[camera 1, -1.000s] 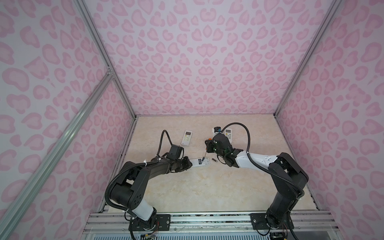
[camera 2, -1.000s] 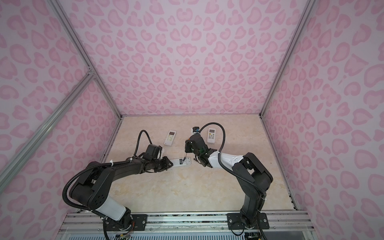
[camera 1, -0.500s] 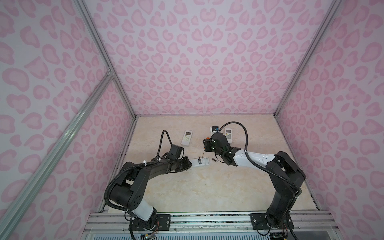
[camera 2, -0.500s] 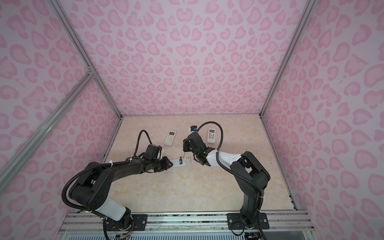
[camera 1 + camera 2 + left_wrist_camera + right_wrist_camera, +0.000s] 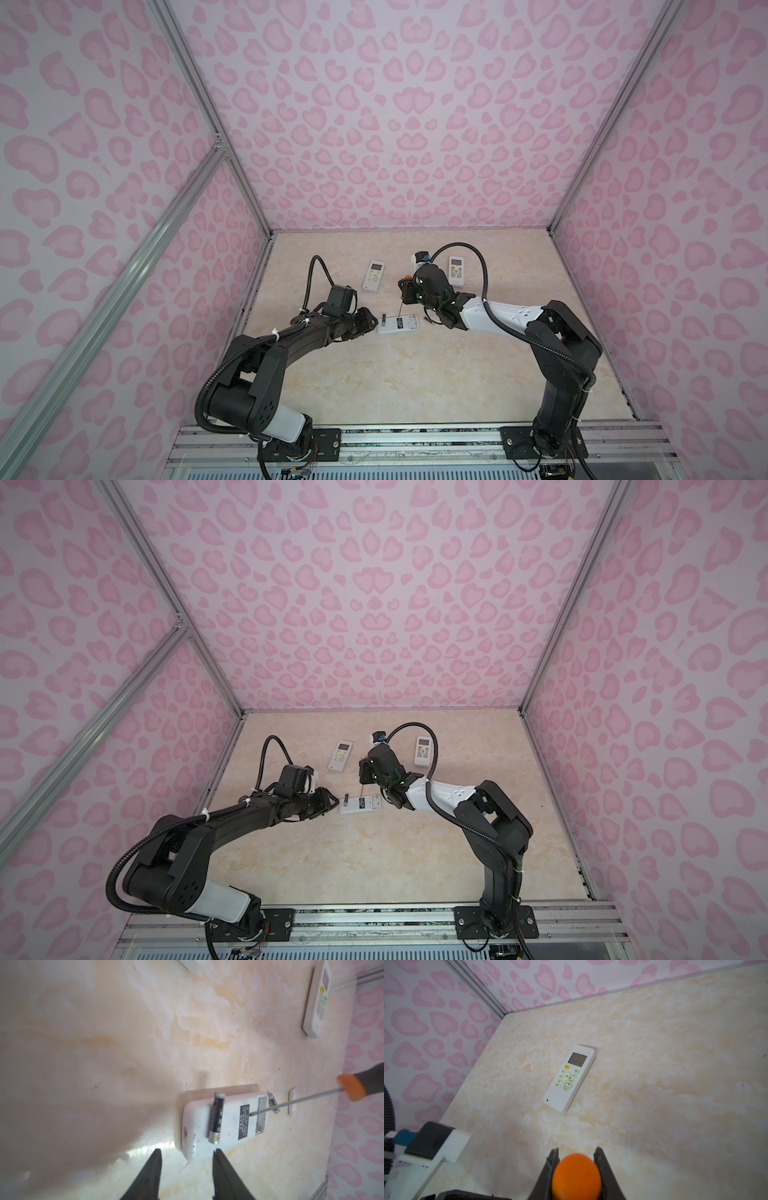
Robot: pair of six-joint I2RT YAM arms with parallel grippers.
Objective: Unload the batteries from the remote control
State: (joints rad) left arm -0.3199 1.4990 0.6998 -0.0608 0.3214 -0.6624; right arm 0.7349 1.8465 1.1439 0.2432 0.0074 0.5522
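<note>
A white remote control [image 5: 232,1126] lies face down mid-table, in both top views [image 5: 401,325] [image 5: 360,805]. One black battery with silver ends [image 5: 217,1118] rests loose across its back, and another battery [image 5: 272,1103] lies on the table just past its far end. My left gripper [image 5: 188,1153] [image 5: 371,322] is open, its fingertips [image 5: 218,1157] at the remote's near corner without clamping it. My right gripper [image 5: 576,1153] [image 5: 409,289] is shut on the orange-and-black screwdriver handle [image 5: 576,1176]. The screwdriver's tip [image 5: 250,1113] touches the remote's back.
Two more white remotes lie face up toward the back, one rear left [image 5: 374,276] [image 5: 569,1078] and one rear right [image 5: 456,270]. A small white cover [image 5: 292,1104] lies beside the far battery. Pink patterned walls [image 5: 415,124] enclose the table on three sides.
My left gripper's jaws have spread apart off the remote's end. My right gripper has shifted left with the screwdriver, still pointing down at the remote.
</note>
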